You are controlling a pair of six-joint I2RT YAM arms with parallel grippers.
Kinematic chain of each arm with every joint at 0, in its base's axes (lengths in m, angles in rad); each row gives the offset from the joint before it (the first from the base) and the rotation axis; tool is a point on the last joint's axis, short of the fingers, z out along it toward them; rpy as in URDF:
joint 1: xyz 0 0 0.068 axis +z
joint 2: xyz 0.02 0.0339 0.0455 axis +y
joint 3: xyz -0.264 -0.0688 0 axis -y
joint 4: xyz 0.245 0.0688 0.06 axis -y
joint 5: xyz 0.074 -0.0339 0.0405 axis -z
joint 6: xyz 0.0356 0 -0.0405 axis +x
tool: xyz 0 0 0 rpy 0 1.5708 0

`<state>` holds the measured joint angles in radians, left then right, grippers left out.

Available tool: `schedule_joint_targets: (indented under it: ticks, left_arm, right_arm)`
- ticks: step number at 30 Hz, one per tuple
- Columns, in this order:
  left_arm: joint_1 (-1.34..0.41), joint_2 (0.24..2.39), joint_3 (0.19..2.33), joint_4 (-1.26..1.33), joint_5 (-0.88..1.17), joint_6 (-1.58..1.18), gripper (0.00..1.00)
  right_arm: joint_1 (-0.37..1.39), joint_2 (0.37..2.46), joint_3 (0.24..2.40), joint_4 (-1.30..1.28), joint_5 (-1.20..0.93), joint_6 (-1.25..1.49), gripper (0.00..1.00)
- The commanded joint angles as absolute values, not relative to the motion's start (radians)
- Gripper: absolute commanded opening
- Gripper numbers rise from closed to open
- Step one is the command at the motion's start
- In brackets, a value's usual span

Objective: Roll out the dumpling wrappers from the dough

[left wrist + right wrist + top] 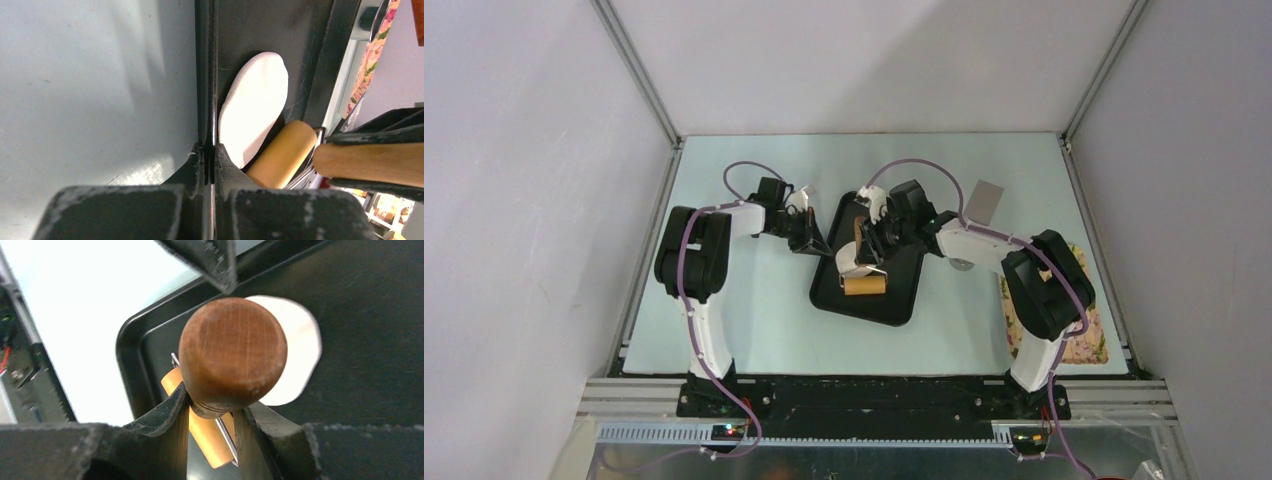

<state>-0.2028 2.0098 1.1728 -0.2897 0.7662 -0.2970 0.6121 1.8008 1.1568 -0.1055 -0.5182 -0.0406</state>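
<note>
The dough is a flattened white oval lying in the black tray, close to its left rim. My left gripper is shut on that rim, one finger on each side of it. My right gripper is shut on the dark wooden handle of a small roller. The roller's pale barrel rests on the tray at the near end of the dough. From above, the right gripper hides part of the dough, with the barrel just below it.
A floral cloth lies at the table's right edge beside the right arm. A grey square sheet sits behind that arm. Metal frame posts run along both sides of the table.
</note>
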Motion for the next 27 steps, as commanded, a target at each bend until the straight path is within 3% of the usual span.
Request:
schedule_joint_targets:
  ticks: [1,7,11,27]
  left_arm:
    - [-0.193,2.044,1.164,-0.368,0.742,-0.265,0.00]
    - [-0.193,2.044,1.164,-0.368,0.745,-0.265,0.00]
    - [-0.192,2.046,1.166,-0.369,0.750,-0.265,0.00]
    - [-0.191,2.046,1.165,-0.368,0.756,-0.264,0.00]
  right_arm:
    - [0.621,1.829,1.096,-0.251,-0.482,-0.093,0.00]
    - [0.596,1.699,1.143,-0.254,-0.571,-0.102,0.00]
    - [0.511,1.649,1.288,-0.220,-0.618,-0.017,0.00]
    - [0.585,1.929,1.470,-0.222,-0.444,0.069,0.00]
